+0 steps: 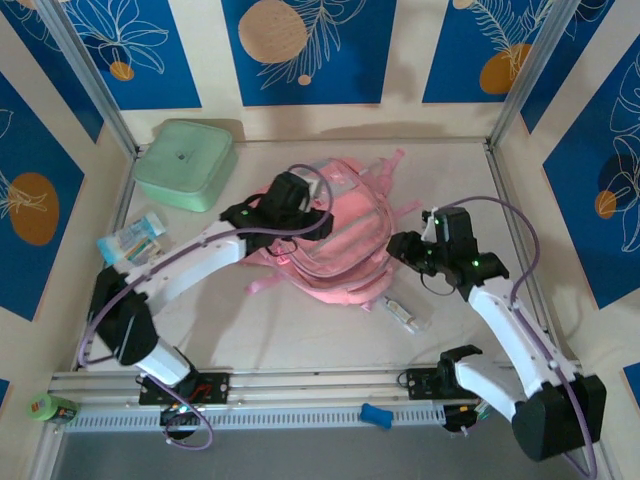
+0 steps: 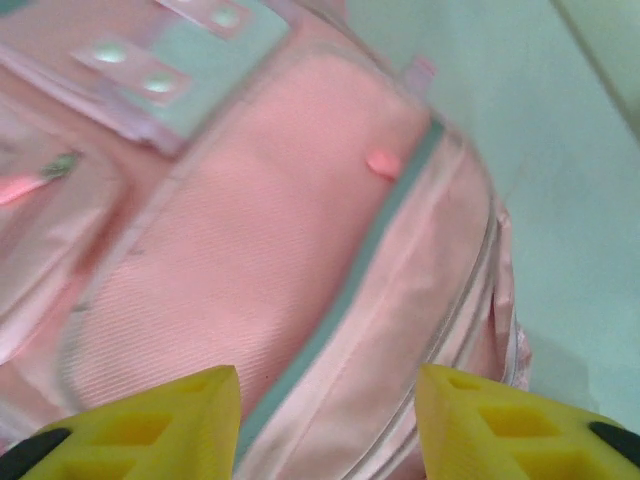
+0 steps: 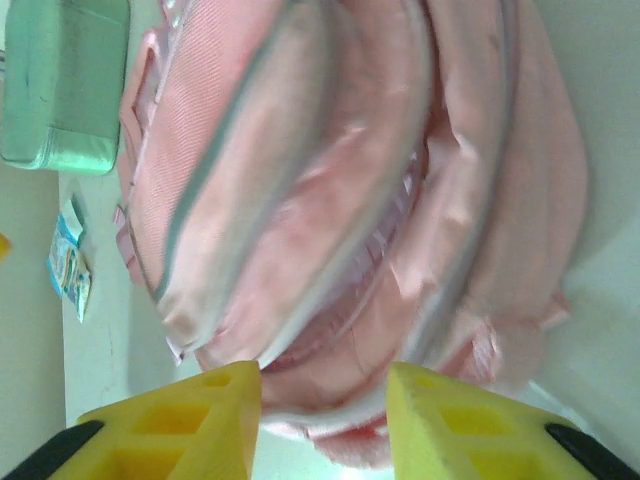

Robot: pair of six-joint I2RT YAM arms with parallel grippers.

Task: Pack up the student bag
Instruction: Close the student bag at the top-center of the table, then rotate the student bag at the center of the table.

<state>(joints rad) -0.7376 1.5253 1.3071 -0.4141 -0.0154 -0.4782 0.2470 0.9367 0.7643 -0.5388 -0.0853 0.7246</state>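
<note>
**Both arms close in on the bag**

The pink student bag (image 1: 335,250) lies flat in the middle of the counter (image 1: 300,340), front pockets up. The left tool (image 2: 325,420) hovers over the bag's upper left part, its yellow fingers (image 2: 150,425) apart with nothing between them. The right tool (image 3: 325,410) is at the bag's right edge, fingers apart too. It faces a seam where the fabric seems to gape along a zip; whether that is properly open I can't tell.

A green box (image 1: 185,163) sits off the bag's far-left corner, a small blue packet (image 1: 133,240) lies to the bag's left, and a clear little thing (image 1: 405,315) lies just by its near-right corner.

I'd say this is the opening step. One tool needs to pin or lift the fabric while the other finds the zip pull or lip and spreads it, before anything goes in.
</note>
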